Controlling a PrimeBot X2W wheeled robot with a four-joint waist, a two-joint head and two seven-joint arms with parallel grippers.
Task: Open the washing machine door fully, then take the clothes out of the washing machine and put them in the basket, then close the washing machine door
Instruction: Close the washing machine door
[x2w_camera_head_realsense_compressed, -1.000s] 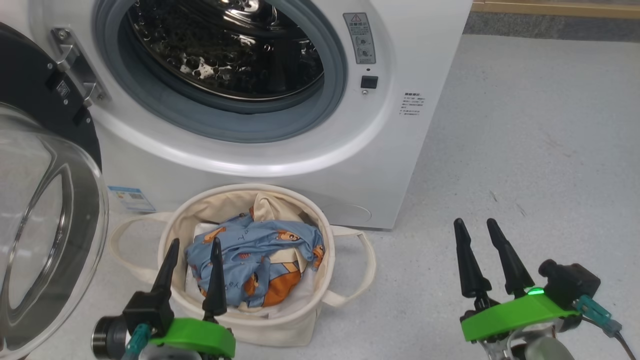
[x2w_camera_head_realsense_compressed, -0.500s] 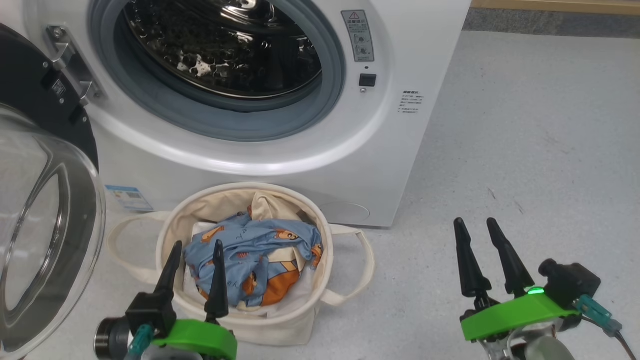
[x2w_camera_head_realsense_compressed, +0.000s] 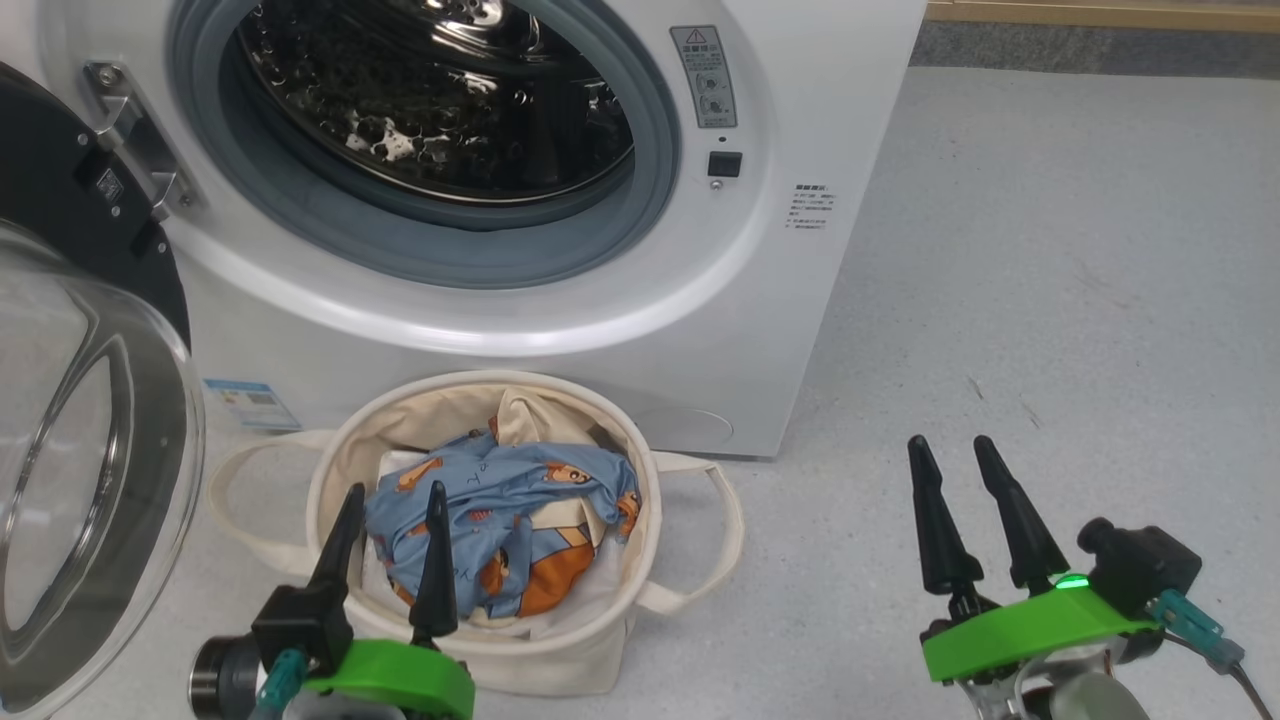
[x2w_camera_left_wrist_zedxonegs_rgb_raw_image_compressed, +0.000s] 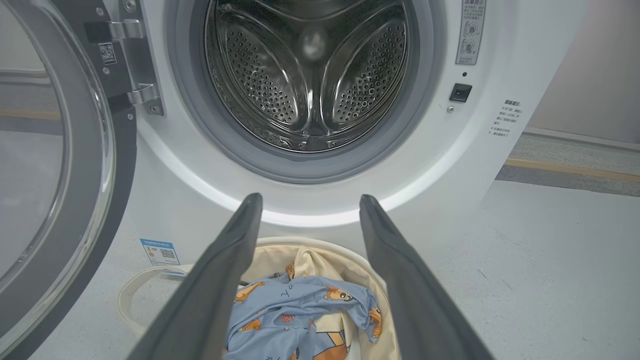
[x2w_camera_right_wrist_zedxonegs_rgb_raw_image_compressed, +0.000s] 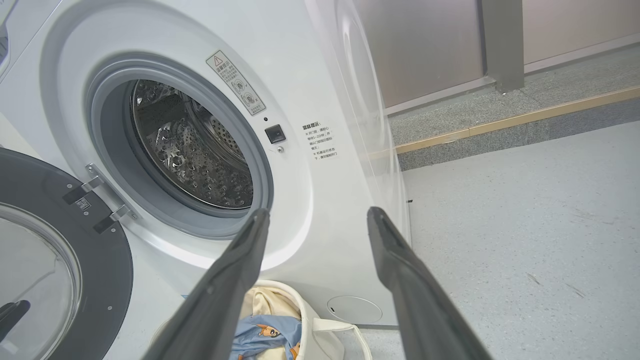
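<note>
- left gripper (x2w_camera_head_realsense_compressed: 396, 490): two dark fingers spread apart, nothing between them. held low at the near side of the basket; in the head view the tips overlap the basket mouth.
- right gripper (x2w_camera_head_realsense_compressed: 948, 442): fingers also apart, holding nothing. sits over bare grey floor (x2w_camera_head_realsense_compressed: 1050, 300), well to the right of the basket and clear of the machine.
- basket (x2w_camera_head_realsense_compressed: 642, 480): cream canvas tub, upright on the floor, just in front of the washing machine and below the porthole. one loop handle on each side.
- clothes (x2w_camera_head_realsense_compressed: 520, 490): light blue fabric with orange bear prints, crumpled inside the basket. cream-yellow cloth and an orange patch mixed in, white sheet (x2w_camera_head_realsense_compressed: 590, 600) under them.
- washing machine (x2w_camera_head_realsense_compressed: 780, 320): white front-loader. grey gasket (x2w_camera_head_realsense_compressed: 560, 250) rings the open porthole, perforated steel drum (x2w_camera_head_realsense_compressed: 440, 100) behind it.
- washing machine door (x2w_camera_head_realsense_compressed: 100, 440): swung wide open on its hinge (x2w_camera_head_realsense_compressed: 130, 150) at the machine's left side. black rim, bulging clear glass bowl.
- small blue sticker (x2w_camera_head_realsense_compressed: 240, 403): low on the machine front, between door and basket.
</note>
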